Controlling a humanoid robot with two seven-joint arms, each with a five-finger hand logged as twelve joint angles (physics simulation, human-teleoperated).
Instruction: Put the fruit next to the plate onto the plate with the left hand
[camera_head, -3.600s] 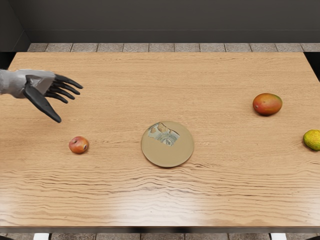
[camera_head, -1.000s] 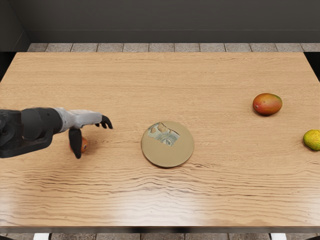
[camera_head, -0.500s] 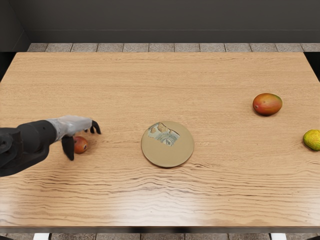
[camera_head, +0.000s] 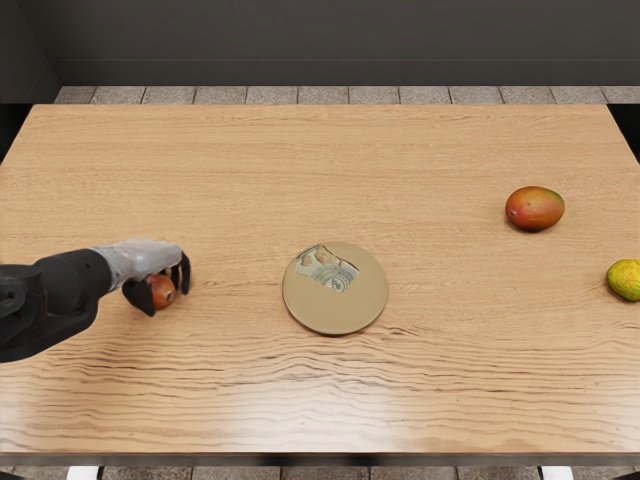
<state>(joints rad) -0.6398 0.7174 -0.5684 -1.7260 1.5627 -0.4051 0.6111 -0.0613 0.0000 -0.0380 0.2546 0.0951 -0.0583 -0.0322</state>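
Dark fingers (camera_head: 183, 272) of left hand (camera_head: 150, 268) curled round small round red fruit (camera_head: 162, 291), on wood-grain table (camera_head: 400, 160); flat round tan plate (camera_head: 340, 305) apart.

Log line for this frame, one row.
phase: grasp | left hand: curled around apple | apple: left of plate, not on it | right hand: out of view

path: table (camera_head: 235, 285) open between left hand (camera_head: 152, 270) and plate (camera_head: 335, 308) | obstacles: mango (camera_head: 534, 208), green fruit (camera_head: 624, 279) far right

A wooden table (camera_head: 420, 150) stands on a grey tiled floor (camera_head: 300, 95) before a dark wall (camera_head: 330, 40)
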